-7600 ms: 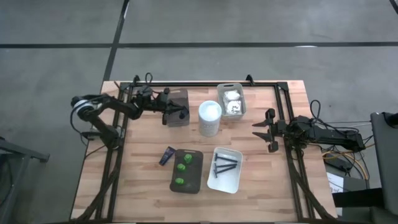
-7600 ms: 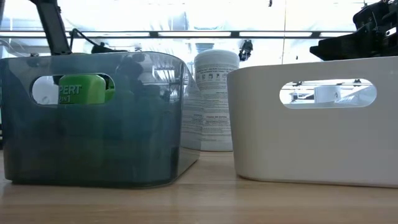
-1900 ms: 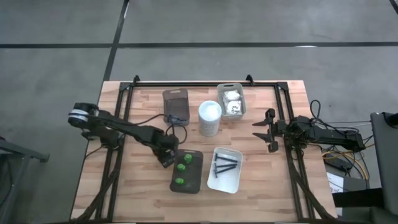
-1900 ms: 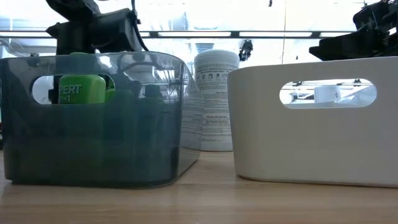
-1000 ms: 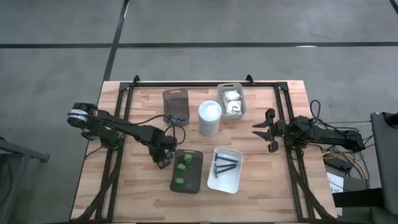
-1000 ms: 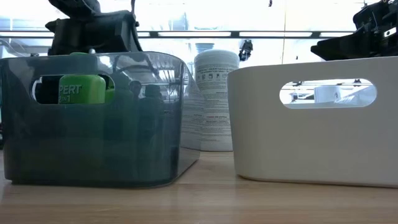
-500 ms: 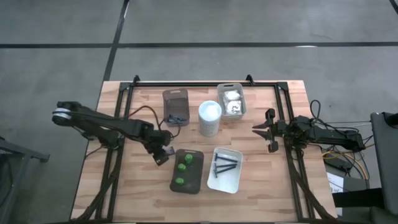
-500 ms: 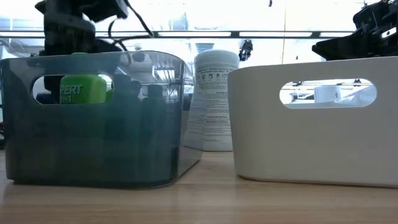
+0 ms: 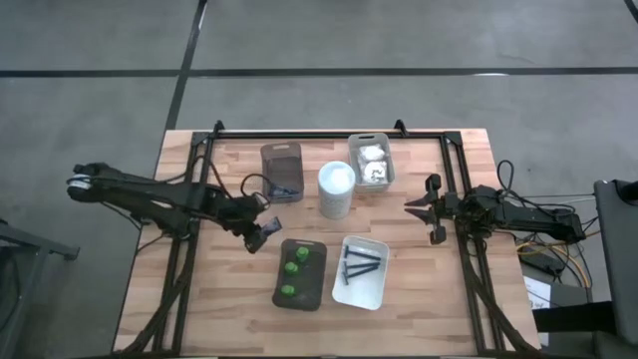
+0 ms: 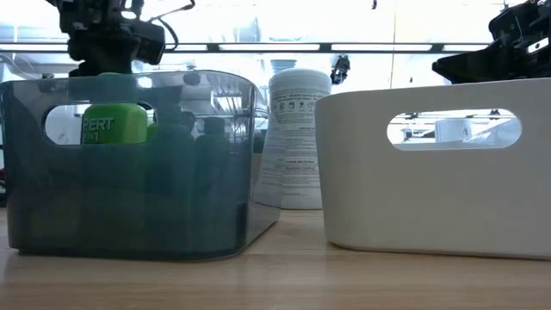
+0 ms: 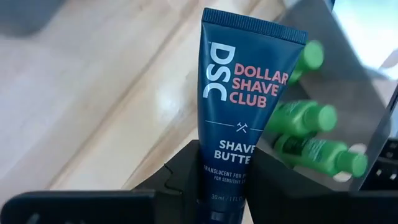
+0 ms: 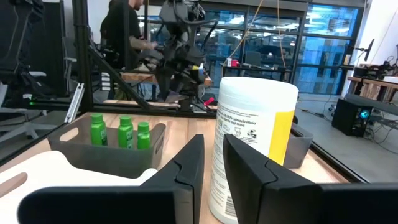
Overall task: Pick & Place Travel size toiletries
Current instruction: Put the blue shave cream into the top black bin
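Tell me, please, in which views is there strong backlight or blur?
Low view: bright windows behind leave the grey tray dim. Left wrist view: the navy tube reads sharp, the green bottles and table behind it are blurred. High view: even light.
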Available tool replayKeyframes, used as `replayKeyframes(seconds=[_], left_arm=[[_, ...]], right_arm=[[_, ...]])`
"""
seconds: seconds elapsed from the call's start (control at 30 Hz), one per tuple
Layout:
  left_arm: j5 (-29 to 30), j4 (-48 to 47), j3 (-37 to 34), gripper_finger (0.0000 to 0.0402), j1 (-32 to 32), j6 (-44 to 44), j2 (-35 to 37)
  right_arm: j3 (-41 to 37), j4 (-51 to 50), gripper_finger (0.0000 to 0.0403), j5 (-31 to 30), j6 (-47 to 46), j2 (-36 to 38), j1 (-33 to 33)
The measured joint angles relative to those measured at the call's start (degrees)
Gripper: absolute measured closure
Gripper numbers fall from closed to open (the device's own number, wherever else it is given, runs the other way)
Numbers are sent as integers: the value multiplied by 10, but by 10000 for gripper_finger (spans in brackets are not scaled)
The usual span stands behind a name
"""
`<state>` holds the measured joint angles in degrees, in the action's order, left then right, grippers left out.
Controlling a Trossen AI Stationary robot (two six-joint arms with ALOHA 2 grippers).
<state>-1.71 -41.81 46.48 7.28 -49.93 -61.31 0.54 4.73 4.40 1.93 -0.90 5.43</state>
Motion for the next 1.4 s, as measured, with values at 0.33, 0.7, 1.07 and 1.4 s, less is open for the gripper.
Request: replayKeyframes(seconds=[0.33, 0.7, 1.07, 1.4], left_arm=[[3, 2, 30, 294, -78, 20, 8], [2, 19, 62, 294, -218, 152, 8], [-37, 98, 59, 294, -310, 268, -37], [-38, 117, 91, 294, -333, 418, -135]], right_arm=[[0, 0, 312, 0, 0, 0, 0], [0, 0, 284, 0, 0, 0, 0], [0, 0, 258, 0, 0, 0, 0], [0, 0, 238, 0, 0, 0, 0]])
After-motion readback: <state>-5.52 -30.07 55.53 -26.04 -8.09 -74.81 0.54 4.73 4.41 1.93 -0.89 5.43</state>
